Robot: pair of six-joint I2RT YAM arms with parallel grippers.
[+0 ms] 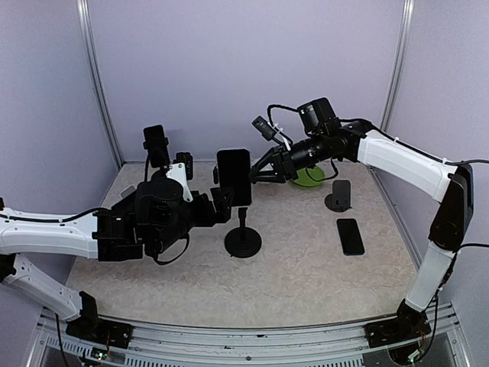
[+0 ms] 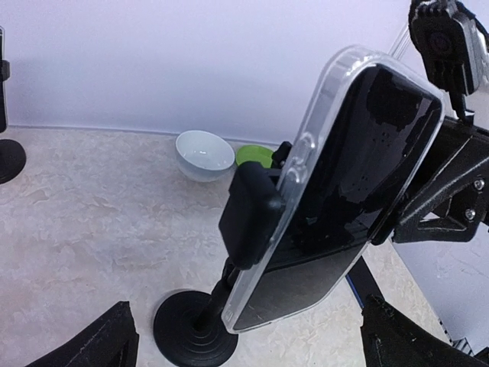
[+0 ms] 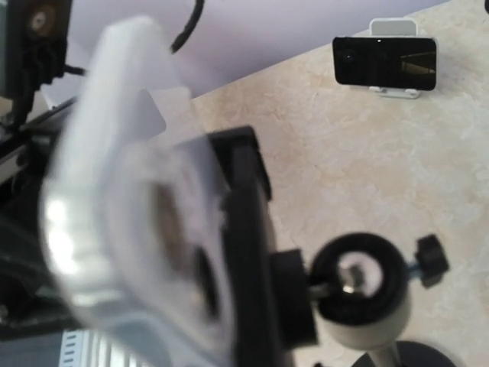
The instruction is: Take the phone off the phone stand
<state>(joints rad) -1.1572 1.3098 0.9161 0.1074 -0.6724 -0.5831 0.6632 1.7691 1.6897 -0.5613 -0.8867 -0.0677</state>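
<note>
A black phone (image 1: 234, 176) in a clear case stands upright in the clamp of a black phone stand (image 1: 243, 243) at the table's middle. In the left wrist view the phone (image 2: 359, 176) leans over the stand's round base (image 2: 195, 329). My left gripper (image 1: 221, 202) is open just left of the stand, its fingertips (image 2: 107, 340) apart with nothing between them. My right gripper (image 1: 261, 170) is at the phone's upper right edge. The right wrist view is filled by the blurred case (image 3: 130, 214) and the clamp (image 3: 252, 252); its own fingers are hidden.
A second phone (image 1: 157, 145) stands on a stand at the back left. A green bowl (image 1: 309, 177) and a white bowl (image 2: 205, 154) sit at the back. An empty stand (image 1: 339, 195) and a flat phone (image 1: 351, 235) are on the right.
</note>
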